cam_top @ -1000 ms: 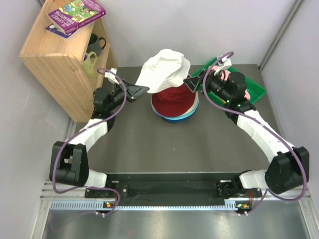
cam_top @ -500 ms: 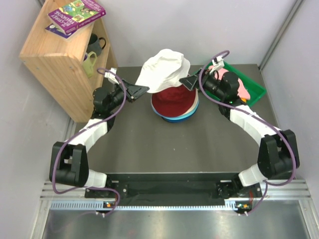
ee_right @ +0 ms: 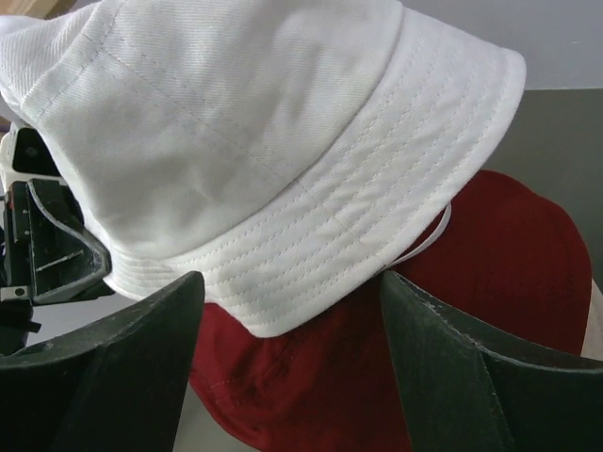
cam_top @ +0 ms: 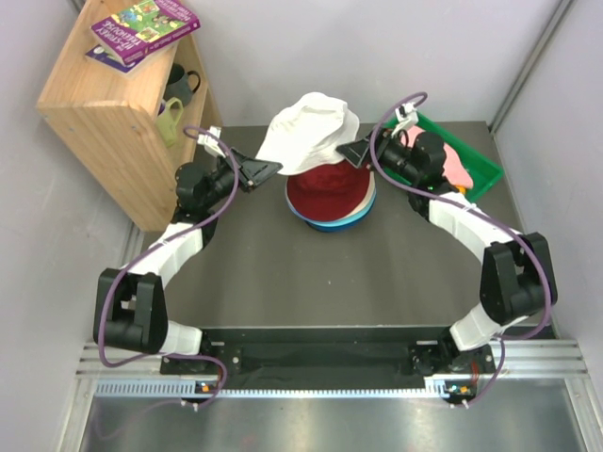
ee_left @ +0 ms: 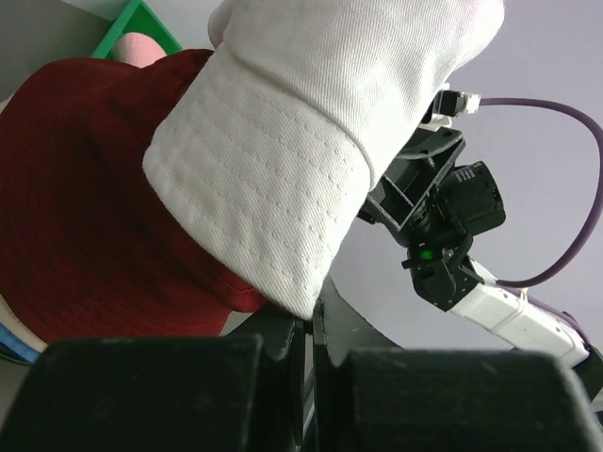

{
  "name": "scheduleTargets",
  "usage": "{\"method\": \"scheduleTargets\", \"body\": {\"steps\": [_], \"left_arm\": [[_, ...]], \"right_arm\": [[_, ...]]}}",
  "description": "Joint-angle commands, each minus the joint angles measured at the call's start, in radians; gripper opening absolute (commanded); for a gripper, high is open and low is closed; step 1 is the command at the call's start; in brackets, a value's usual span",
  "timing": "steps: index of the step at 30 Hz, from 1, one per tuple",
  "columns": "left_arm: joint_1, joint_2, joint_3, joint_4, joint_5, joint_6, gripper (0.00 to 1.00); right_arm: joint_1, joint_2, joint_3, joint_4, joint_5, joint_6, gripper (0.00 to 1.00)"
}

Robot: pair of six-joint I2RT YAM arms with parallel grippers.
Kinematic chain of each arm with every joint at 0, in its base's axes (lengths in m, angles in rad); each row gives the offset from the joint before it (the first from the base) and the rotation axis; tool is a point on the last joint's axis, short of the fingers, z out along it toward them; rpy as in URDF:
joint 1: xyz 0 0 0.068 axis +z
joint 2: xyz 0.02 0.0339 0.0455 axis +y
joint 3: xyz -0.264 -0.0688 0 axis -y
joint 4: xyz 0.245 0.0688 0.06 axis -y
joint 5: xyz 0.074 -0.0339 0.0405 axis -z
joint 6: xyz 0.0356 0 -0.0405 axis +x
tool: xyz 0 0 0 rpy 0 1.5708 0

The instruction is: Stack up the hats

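Hanging over the stack, the white hat is pinched at one edge of its brim by the left tool, jaws closed to a slit on the cloth. With only that one hold the hat sags and tilts, its crown bulging upward and its free brim drooping toward the red hat beneath. My guess is that it is held high so the brim can be spread before it goes down.

The right tool sits at the opposite side of the brim with its jaws wide and nothing between them. The stitched brim edge lies just beyond its fingertips, so it looks set to take that side and level the hat, though no grip shows yet.

The white hat is soft cotton with rows of stitching round the brim, and it is creased where it hangs. The red hat tops the pile, which rests at the far middle of the desk. Beige and blue brims peek out below the red one. A green tray stands to the right, apart from the pile.
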Motion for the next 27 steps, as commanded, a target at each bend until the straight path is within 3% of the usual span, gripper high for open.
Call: {"method": "scheduleTargets", "body": {"steps": [1, 4, 7, 8, 11, 16, 20, 25, 26, 27], "left_arm": [[-0.006, -0.023, 0.047, 0.004, 0.010, 0.024, 0.00], [-0.013, -0.020, 0.047, 0.006, 0.012, 0.027, 0.00], [-0.016, -0.020, 0.050, -0.006, 0.010, 0.034, 0.00], [-0.016, -0.018, 0.054, -0.012, 0.010, 0.040, 0.00], [-0.016, -0.020, 0.064, -0.037, 0.009, 0.053, 0.00], [-0.016, -0.032, 0.067, -0.008, 0.005, 0.024, 0.00], [-0.016, -0.046, 0.067, 0.014, 0.013, -0.006, 0.00], [-0.016, -0.050, 0.074, -0.014, 0.021, 0.011, 0.00], [-0.016, -0.052, 0.074, -0.008, 0.024, 0.007, 0.00], [-0.016, -0.050, 0.071, -0.002, 0.025, 0.001, 0.00]], "right_arm": [[-0.006, 0.024, 0.052, 0.098, -0.029, 0.009, 0.72], [-0.006, 0.047, 0.057, 0.127, -0.038, 0.040, 0.65], [-0.005, 0.064, 0.063, 0.144, -0.043, 0.066, 0.51], [-0.005, 0.064, 0.056, 0.156, -0.043, 0.083, 0.41], [-0.005, 0.058, 0.051, 0.194, -0.037, 0.104, 0.24], [-0.006, 0.025, 0.043, 0.219, -0.018, 0.115, 0.02], [-0.006, -0.024, 0.010, 0.222, 0.000, 0.109, 0.00], [-0.008, -0.059, 0.008, 0.170, 0.012, 0.086, 0.19], [-0.009, -0.059, 0.009, 0.165, 0.014, 0.085, 0.27], [-0.008, -0.054, 0.011, 0.165, 0.012, 0.085, 0.28]]}}
